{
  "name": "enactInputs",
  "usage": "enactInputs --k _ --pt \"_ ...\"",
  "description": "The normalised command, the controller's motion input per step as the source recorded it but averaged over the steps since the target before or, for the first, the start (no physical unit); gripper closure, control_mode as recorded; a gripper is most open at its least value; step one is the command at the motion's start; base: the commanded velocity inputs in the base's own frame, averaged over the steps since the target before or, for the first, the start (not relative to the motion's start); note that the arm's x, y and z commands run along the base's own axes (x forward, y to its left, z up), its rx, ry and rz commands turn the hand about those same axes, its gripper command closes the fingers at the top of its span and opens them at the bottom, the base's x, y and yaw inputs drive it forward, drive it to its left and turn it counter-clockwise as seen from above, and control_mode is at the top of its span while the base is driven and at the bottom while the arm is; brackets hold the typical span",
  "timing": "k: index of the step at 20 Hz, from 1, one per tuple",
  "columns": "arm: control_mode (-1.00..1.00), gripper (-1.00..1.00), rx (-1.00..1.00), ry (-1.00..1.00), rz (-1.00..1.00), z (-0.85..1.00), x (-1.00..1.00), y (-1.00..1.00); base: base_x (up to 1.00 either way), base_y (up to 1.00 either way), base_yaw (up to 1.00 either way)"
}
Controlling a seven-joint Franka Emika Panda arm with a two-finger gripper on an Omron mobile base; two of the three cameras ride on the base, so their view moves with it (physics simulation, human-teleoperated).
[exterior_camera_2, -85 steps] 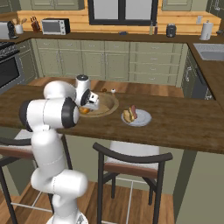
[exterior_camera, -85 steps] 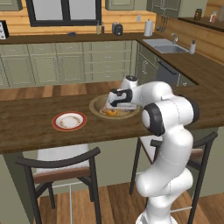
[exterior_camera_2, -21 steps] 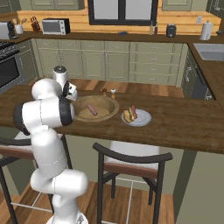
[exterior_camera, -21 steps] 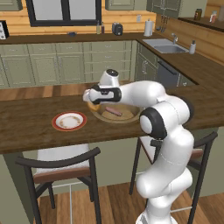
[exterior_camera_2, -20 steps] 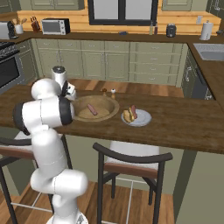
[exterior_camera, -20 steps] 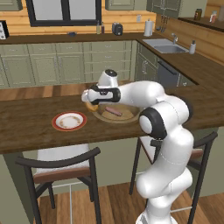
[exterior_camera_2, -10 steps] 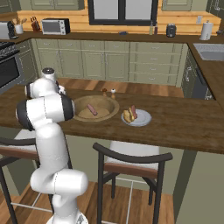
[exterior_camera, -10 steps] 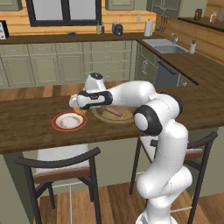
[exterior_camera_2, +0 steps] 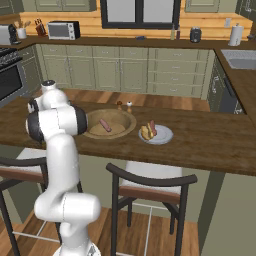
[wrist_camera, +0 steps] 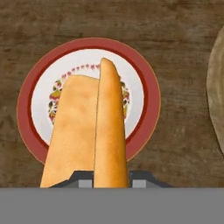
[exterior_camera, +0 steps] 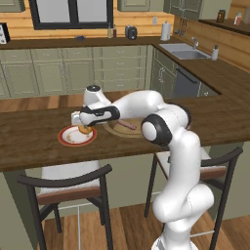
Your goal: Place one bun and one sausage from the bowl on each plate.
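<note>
My gripper (exterior_camera: 84, 128) is shut on a golden bun (exterior_camera: 86, 130) and hangs just above the red-rimmed plate (exterior_camera: 64, 139) on the wooden counter. In the hand view the bun (wrist_camera: 89, 131) rises between the finger tips (wrist_camera: 141, 177) and covers much of the plate (wrist_camera: 146, 87), whose cream centre holds no food. The tan wooden bowl (exterior_camera: 122, 134) lies right of that plate with one sausage (exterior_camera: 128, 125) in it. From the right base view the bowl (exterior_camera_2: 117, 120) holds that sausage (exterior_camera_2: 104, 125), and the pale grey plate (exterior_camera_2: 165, 138) carries a bun and a sausage.
Two small shakers (exterior_camera_2: 124, 105) stand behind the bowl. Two dark chairs (exterior_camera: 68, 183) are pushed against the counter's near edge. The bowl's rim (wrist_camera: 216, 87) shows at the right of the hand view. Bare counter lies left of the red-rimmed plate.
The arm has swung left from over the bowl to above the red-rimmed plate, carrying the bun. The jaws stayed shut on it.
</note>
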Motion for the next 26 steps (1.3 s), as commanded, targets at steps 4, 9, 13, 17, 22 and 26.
enactInputs --k 4,9,13,17,22,26 --pt "-1.00 1.00 -0.06 0.01 -0.01 -0.28 0.36 0.00 0.00 0.00 0.00" --pt "-1.00 1.00 -0.01 0.01 0.00 -0.25 0.28 0.02 0.00 0.00 0.00" --pt "-1.00 1.00 -0.02 0.01 0.00 -0.22 0.26 0.24 0.00 0.00 0.00" --pt "-1.00 1.00 -0.01 0.00 0.00 -0.10 0.17 0.57 0.00 0.00 0.00" --pt "-1.00 1.00 0.00 0.01 0.00 -0.04 0.10 0.42 0.00 0.00 0.00" --pt "-1.00 1.00 -0.01 0.08 0.00 -0.15 0.00 0.03 0.00 0.00 0.00"
